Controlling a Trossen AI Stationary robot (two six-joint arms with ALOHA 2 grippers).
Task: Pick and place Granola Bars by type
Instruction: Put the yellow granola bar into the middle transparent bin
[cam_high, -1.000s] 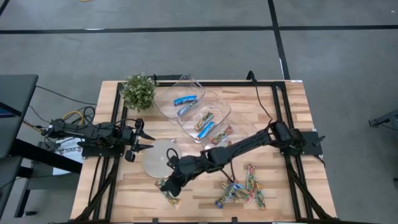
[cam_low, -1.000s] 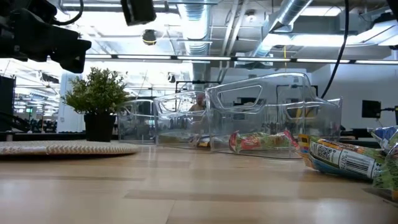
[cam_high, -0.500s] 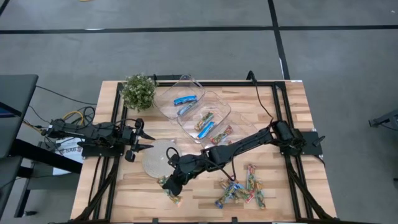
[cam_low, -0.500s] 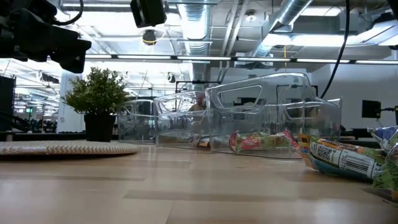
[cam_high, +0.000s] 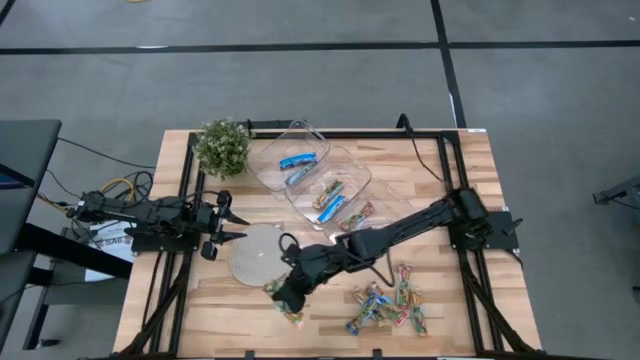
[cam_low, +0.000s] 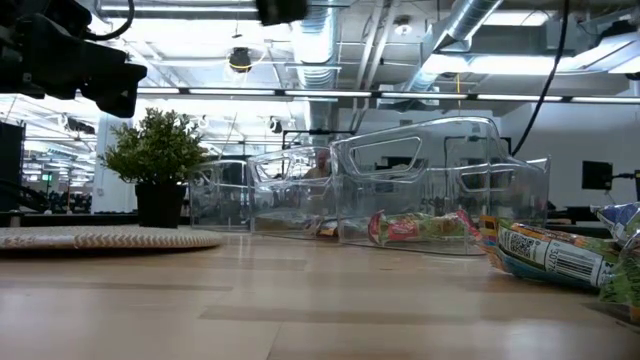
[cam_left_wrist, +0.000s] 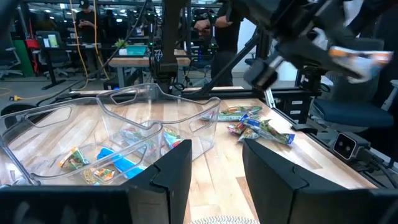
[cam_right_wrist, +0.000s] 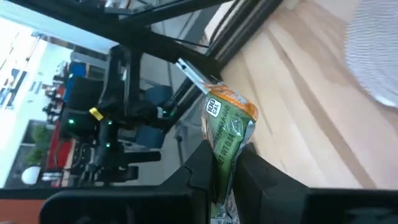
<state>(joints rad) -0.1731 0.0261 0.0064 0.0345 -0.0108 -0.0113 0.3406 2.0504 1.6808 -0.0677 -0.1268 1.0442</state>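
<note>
My right gripper (cam_high: 288, 297) reaches across to the near left part of the table and is shut on a green granola bar with an orange end (cam_right_wrist: 229, 127). A heap of multicoloured bars (cam_high: 385, 305) lies on the wood near the front edge. Three clear trays stand at the far middle. The farthest tray (cam_high: 303, 128) holds blue bars (cam_high: 298, 160). The middle tray (cam_high: 366, 176) holds blue and multicoloured bars. My left gripper (cam_high: 232, 222) waits open at the left edge, pointing level. My right gripper pinches the green bar between its two fingers by its lower part (cam_right_wrist: 225, 167). The orange end (cam_right_wrist: 231, 99) sticks out past the fingertips. The fingers slant downward from the table's right. The bar (cam_high: 294, 312) is lifted clear of the table.
A round grey disc (cam_high: 255, 255) lies just left of the right gripper. A small potted plant (cam_high: 222, 147) stands at the far left. Black frame rails run along both sides. Bare wood lies between the disc and the heap.
My right gripper, still shut on the green bar, has risen a little and drawn back toward the table's right. The bar has travelled with it, clear of the wood.
</note>
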